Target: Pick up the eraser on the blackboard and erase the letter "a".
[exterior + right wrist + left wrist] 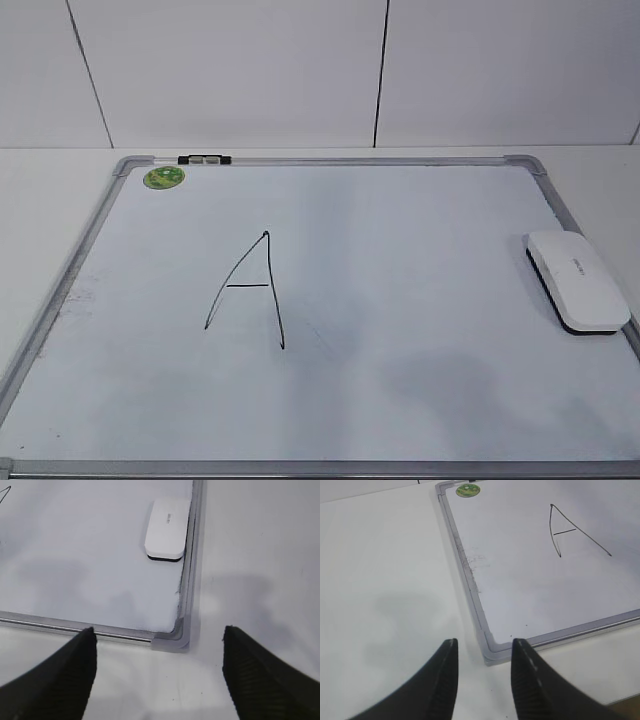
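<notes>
I am holding my left gripper (482, 652) slightly parted and empty, its two black fingers (445, 680) hanging over the white table (380, 580) with the grey near-left corner cap of the large white dry-erase blackboard with its grey metal frame (470, 580) sitting just ahead, between the tips. I am keeping my right gripper (157, 645) spread wide and empty, the board's near-right corner cap lying between its fingers. The white rounded plastic eraser with its thin black underside (167, 528) is lying well ahead of my right fingertips, flat on the board and touching the right frame rail. A tall black capital "A" (250, 290) is standing far ahead of my left fingers; I cannot find the small letter "a" on the board. A round green sticker (164, 178) and a small black-and-white clip (204, 159) are sitting at the far-left corner.
</notes>
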Available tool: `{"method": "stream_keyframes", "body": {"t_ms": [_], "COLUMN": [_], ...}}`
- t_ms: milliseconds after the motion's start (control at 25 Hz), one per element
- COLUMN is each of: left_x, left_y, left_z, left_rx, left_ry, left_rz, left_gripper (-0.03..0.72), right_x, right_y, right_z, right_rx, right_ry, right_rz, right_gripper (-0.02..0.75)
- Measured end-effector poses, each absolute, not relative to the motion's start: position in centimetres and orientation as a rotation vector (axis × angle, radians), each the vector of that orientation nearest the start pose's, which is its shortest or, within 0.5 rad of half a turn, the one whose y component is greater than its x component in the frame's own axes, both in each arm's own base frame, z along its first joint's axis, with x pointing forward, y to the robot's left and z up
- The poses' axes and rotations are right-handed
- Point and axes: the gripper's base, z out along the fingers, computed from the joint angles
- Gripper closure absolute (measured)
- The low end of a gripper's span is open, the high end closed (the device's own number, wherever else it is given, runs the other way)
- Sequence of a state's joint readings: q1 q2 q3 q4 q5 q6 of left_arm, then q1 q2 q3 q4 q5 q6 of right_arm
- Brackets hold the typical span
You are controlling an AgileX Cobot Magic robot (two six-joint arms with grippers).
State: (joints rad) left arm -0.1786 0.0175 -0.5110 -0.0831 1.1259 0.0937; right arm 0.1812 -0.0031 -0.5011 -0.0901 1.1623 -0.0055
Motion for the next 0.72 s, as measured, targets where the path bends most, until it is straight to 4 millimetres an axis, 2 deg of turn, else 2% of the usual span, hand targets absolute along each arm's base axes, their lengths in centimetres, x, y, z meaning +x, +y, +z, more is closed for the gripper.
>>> {"method": "stream_keyframes", "body": {"t_ms": [720], "left_x": [-0.68], "left_y": [-0.55], "left_z": [27.66], "left_rx": [0.291], "left_ry": [2.081], "left_rz": [-0.15], "left_gripper": [0.441], "right_x": [-0.85], "right_y": [-0.93], "right_z": [27.0], "right_rx": [-0.191], "right_ry": [2.126], "right_rz": [-0.009], "right_gripper": [0.144]}}
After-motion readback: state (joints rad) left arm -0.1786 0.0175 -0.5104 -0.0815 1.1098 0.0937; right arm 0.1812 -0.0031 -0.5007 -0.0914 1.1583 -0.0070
